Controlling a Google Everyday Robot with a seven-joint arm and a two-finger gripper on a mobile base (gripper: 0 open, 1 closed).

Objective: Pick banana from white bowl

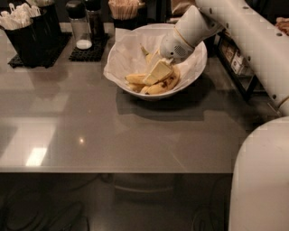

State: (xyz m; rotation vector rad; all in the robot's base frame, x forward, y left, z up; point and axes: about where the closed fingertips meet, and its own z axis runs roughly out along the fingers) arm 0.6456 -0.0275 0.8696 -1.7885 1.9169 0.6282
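Observation:
The white bowl [189, 72], lined with crinkled white paper, stands at the back of the grey table. Yellow bananas lie in it. A fairly clean one [134, 79] lies at the left. One with dark blotches [163, 85] lies along the front right. A pale yellow stem [144, 48] sticks up behind them. My gripper [158, 71] reaches down into the bowl from the upper right, low over the bananas and touching or nearly touching them. It hides the middle of the pile.
A black holder with white utensils [28, 31] stands at the back left. Shakers [80, 28] stand on a black mat next to the bowl, with a container of sticks [124, 10] behind. A shelf rack [237, 63] is at the right. My robot base [259, 180] fills the lower right.

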